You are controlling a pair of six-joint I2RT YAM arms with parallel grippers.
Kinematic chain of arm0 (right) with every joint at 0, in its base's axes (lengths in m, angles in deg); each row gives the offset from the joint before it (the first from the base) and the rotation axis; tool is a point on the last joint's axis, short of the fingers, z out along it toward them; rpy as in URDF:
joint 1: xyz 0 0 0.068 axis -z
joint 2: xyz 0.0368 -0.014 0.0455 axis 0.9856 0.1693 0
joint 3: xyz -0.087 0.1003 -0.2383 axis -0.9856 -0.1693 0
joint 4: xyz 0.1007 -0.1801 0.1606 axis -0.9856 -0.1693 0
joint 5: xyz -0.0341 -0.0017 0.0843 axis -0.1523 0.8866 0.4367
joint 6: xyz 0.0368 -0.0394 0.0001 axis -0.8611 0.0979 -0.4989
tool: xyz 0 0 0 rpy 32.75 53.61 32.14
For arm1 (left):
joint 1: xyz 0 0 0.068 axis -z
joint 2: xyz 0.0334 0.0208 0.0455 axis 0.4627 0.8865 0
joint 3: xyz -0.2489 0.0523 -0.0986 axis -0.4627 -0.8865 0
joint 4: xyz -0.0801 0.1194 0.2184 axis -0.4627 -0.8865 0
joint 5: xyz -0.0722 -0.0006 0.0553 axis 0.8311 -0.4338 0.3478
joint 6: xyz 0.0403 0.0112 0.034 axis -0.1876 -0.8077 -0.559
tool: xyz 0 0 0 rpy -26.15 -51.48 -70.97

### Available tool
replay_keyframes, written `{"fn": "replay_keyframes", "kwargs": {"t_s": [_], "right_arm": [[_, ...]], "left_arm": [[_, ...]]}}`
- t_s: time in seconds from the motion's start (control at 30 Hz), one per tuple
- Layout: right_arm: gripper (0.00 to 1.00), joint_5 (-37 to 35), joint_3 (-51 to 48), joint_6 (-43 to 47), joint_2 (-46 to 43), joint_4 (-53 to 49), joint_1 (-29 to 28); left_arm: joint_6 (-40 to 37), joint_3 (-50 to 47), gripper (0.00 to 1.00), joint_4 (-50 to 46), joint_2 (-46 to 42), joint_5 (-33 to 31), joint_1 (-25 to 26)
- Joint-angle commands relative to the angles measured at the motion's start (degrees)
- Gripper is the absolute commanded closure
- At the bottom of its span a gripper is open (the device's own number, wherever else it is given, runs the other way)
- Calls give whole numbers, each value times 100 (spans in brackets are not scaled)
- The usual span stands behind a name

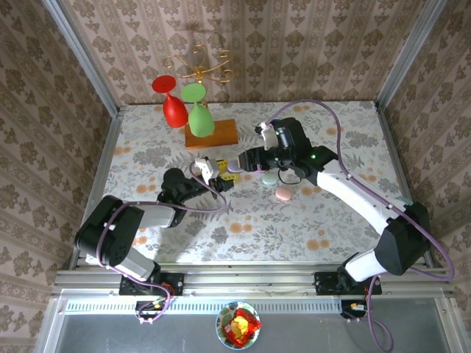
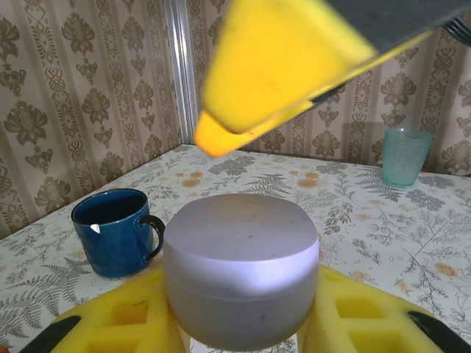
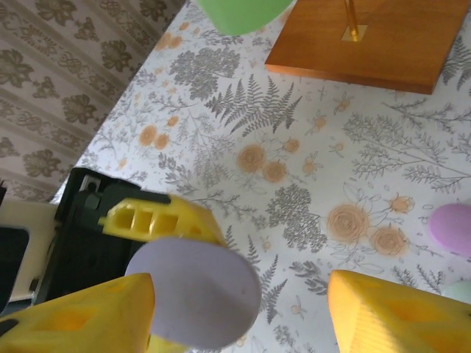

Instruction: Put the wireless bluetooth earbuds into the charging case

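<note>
Currently the left gripper (image 2: 239, 301) is clenching the closed lavender oval plastic charging case (image 2: 241, 250), lower centre of frame, while the right gripper (image 3: 241, 301) is hanging spread open just beside it; likely light, slick, rigid, best pinched across its waist.
</note>
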Motion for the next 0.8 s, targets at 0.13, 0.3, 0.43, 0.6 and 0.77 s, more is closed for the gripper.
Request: {"fn": "replay_keyframes", "kwargs": {"t_s": [0.13, 0.3, 0.43, 0.6, 0.77], "right_arm": [[22, 1688, -1074, -2300, -611, 1904, 584], [22, 2267, -1483, -3387, -556, 2848, 659], [24, 2726, -1659, -4389, -269, 3921, 659], [37, 2848, -1723, -4803, -114, 4383, 659], [57, 2904, -1779, -4910, -60, 4467, 667]], "left_arm": [[679, 397, 65, 261, -237, -223, 71], [624, 514, 65, 263, -221, -244, 229], [509, 546, 65, 261, -212, -252, 333], [399, 551, 65, 252, -212, -267, 415], [339, 503, 65, 256, -212, -287, 443]]}}
